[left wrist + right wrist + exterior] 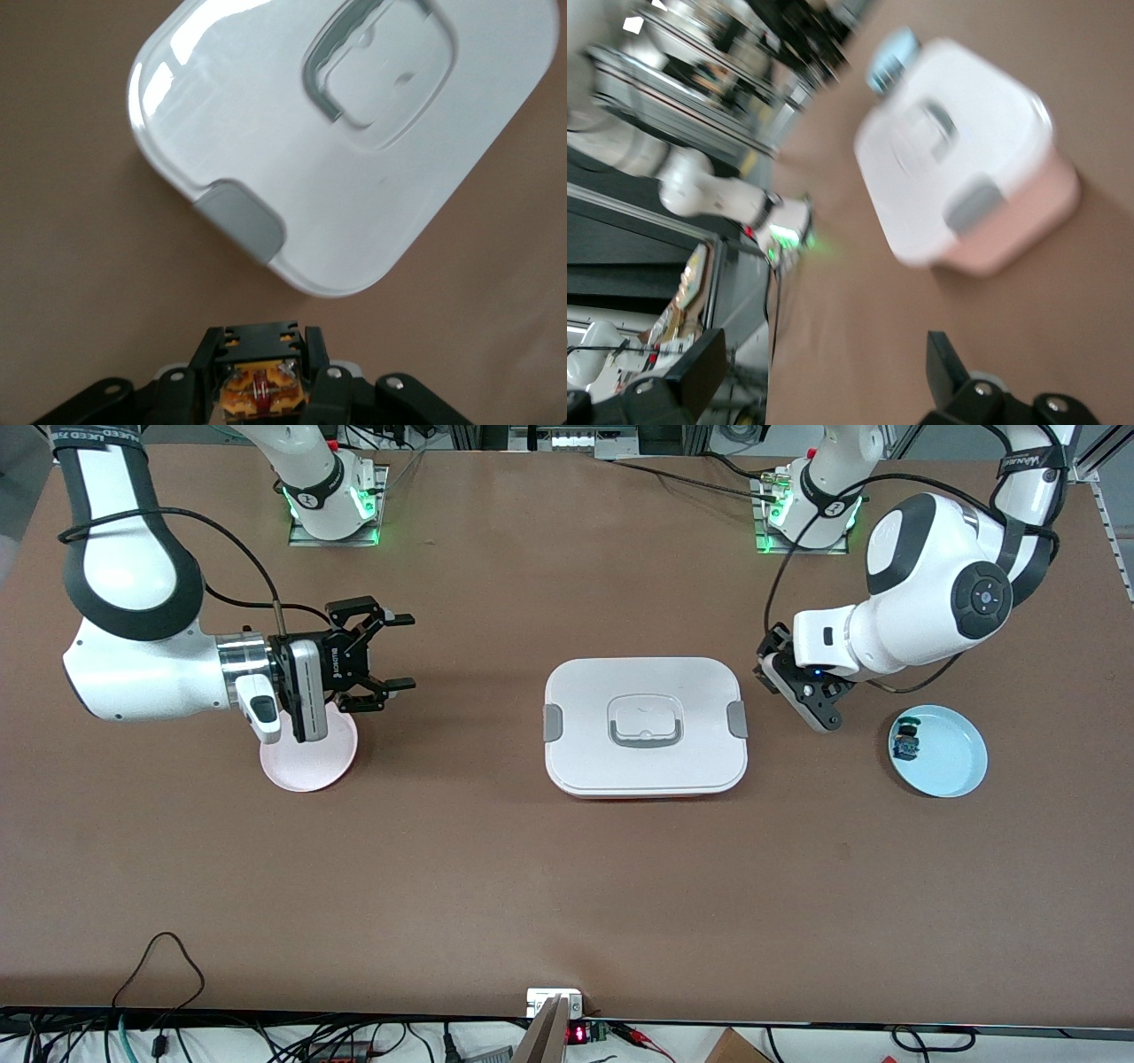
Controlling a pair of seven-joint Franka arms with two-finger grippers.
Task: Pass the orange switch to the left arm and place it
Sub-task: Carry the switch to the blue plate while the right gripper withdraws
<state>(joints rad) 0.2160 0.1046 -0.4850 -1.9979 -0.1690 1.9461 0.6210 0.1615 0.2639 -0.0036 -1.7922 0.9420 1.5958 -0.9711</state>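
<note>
In the left wrist view my left gripper (263, 372) is shut on the orange switch (263, 382), whose black body and orange-and-brassy end show between the black fingers (202, 372). My left gripper (769, 662) hangs over the table between the white box (645, 726) and a blue plate; in the front view the hand hides the switch. The box (354, 150) lies just ahead of the left gripper. My right gripper (409, 651) stands open and empty, held level above a pink plate and pointing toward the box (957, 186). Nothing lies between its fingers (700, 367).
A pink plate (306, 766) lies partly under the right hand at the right arm's end. A light blue plate (952, 766) at the left arm's end holds a small blue-green switch (905, 742). The box sits mid-table between the two grippers.
</note>
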